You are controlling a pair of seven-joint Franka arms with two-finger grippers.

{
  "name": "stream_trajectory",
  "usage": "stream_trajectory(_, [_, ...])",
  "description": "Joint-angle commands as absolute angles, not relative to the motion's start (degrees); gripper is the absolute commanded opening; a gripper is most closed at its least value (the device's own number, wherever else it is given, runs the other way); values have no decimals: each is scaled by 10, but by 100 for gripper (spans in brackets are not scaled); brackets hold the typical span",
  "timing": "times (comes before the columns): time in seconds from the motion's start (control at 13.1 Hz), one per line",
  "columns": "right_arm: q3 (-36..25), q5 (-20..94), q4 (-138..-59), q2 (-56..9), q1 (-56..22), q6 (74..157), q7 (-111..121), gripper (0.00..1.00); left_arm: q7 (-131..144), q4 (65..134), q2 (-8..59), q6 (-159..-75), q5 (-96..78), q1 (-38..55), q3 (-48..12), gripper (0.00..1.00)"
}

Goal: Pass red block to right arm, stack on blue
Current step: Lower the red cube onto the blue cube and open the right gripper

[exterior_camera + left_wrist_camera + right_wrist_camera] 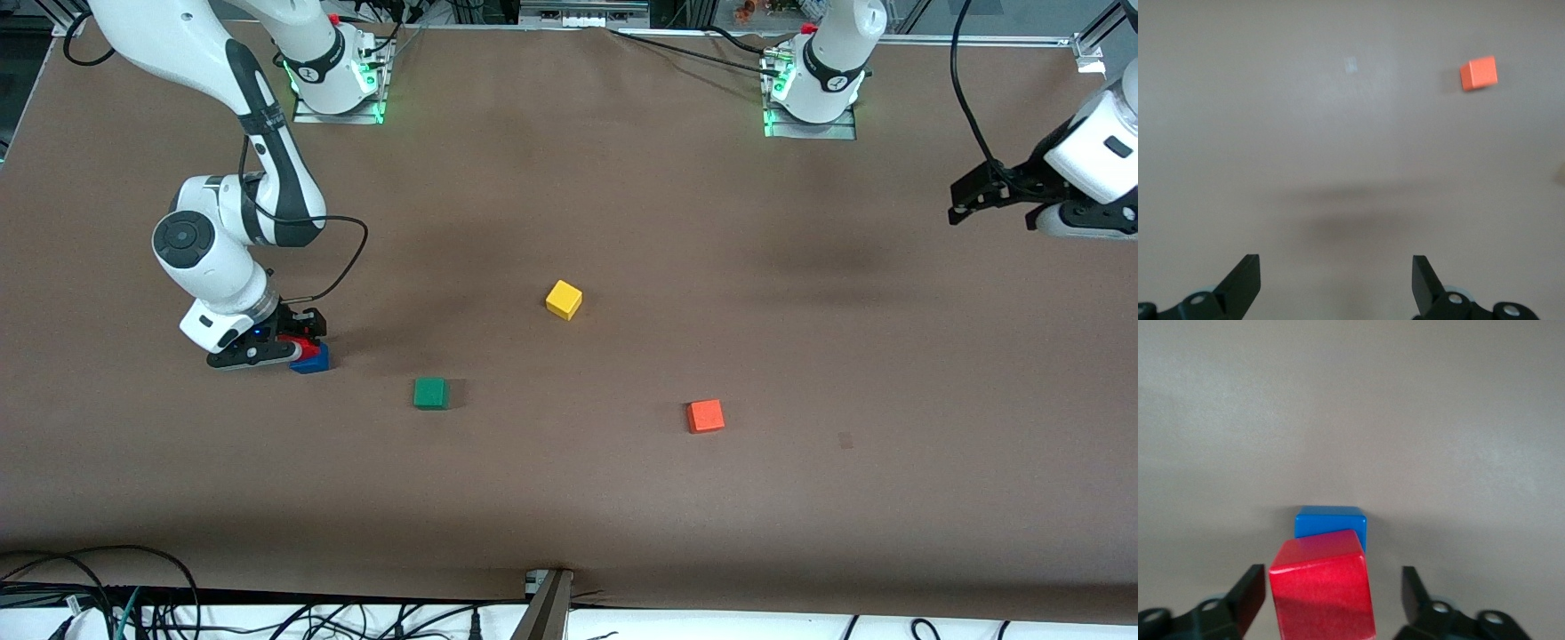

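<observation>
The red block (306, 344) sits on the blue cube (314, 360) near the right arm's end of the table, a little askew. In the right wrist view the red block (1321, 590) covers most of the blue cube (1331, 523). My right gripper (300, 345) is low around the red block. It is open (1333, 597), with a finger on each side of the block and a visible gap on one side. My left gripper (965, 203) is open and empty, waiting up at the left arm's end; its fingers show over bare table (1336, 283).
A yellow cube (564, 299) lies mid-table. A green cube (430, 393) and an orange cube (705, 415) lie nearer the front camera. The orange cube also shows in the left wrist view (1478, 73). Cables run along the front edge.
</observation>
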State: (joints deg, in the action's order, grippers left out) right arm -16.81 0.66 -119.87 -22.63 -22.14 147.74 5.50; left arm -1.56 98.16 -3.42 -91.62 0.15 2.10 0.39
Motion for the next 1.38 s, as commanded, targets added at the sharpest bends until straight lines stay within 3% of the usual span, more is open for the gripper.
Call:
stream_trajectory(0.0, [-175, -2, -1204, -201, -226, 1473, 62, 100, -16, 957, -26, -892, 14, 19, -4, 100])
stream_trajectory(0.23, [-183, -2, -1156, -189, -226, 1382, 63, 100, -16, 955, -26, -888, 13, 16, -3, 100])
stream_trajectory(0.61, [-213, -1, -961, -190, -224, 1074, 74, 100, -15, 949, -22, -888, 14, 17, -5, 100])
stream_trajectory(0.77, [-228, 0, -896, -190, -223, 987, 81, 100, -16, 948, -21, -893, 13, 17, -4, 100])
stream_trajectory(1.3, [-255, 5, -749, -179, -222, 789, 83, 100, -11, 948, -18, -892, 14, 20, -7, 100])
